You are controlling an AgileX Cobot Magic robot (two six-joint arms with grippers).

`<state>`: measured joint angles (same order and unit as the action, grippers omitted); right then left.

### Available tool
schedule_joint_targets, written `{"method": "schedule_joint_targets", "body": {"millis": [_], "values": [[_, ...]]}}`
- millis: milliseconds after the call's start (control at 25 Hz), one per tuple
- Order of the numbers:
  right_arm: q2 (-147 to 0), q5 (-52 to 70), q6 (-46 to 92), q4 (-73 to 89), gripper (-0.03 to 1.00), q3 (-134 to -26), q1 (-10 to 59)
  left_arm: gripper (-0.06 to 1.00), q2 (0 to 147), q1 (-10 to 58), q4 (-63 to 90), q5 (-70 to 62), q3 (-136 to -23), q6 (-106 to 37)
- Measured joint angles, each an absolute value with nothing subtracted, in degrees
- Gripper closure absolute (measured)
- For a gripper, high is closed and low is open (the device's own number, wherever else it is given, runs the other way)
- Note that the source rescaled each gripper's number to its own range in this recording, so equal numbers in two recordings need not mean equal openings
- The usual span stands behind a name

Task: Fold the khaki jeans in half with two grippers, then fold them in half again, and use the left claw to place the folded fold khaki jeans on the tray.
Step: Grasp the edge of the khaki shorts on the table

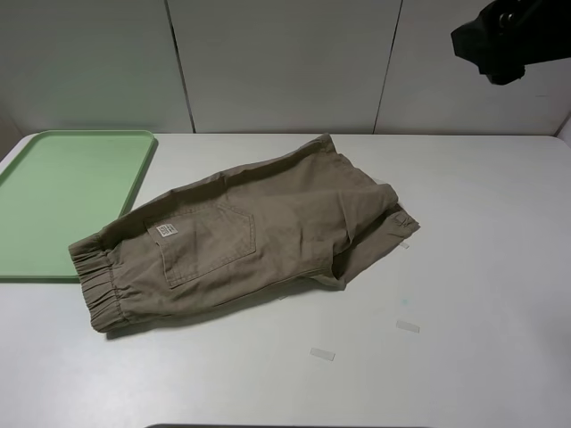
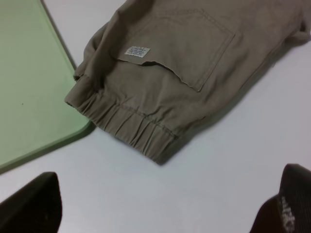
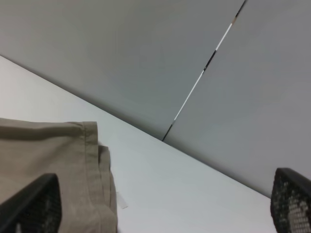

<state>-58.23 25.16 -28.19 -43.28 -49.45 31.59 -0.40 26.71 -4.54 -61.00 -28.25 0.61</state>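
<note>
Khaki jeans (image 1: pixel 259 236) creased cotton, gathered waistband (image 1: pixel 103 285), smooth tray (image 1: pixel 62 201), L fingers (image 2: pixel 29 206), R fingers (image 3: pixel 29 206) spread wide, empty

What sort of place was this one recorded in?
Likely a robot lab test bench, not a home: a bare white table against plain grey wall panels, with only staged props, the khaki jeans and a pale-green tray, plus small tape markers.
</note>
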Motion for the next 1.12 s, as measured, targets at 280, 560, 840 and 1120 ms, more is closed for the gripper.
{"method": "schedule_joint_targets", "body": {"millis": [280,560,840,1120], "values": [[-58.2,28.1,-28.2,-39.3,0.03,-49.4,31.6,0.02,-0.4,26.7,-4.5,-61.0,-28.3,0.6],[-58.2,29.6,-24.4,-29.3,0.03,-49.4,31.6,0.02,-0.4,26.7,-4.5,-61.0,-28.3,0.6],[-58.2,33.7,-9.2,-13.4,0.03,-49.4,31.6,0.02,-0.4,26.7,-4.5,-61.0,-28.3,0.6],[-65.1,30.0,11.1,4.8,0.03,-49.7,28.1,0.02,-0.4,26.7,-4.5,-61.0,-28.3,0.6]]}}
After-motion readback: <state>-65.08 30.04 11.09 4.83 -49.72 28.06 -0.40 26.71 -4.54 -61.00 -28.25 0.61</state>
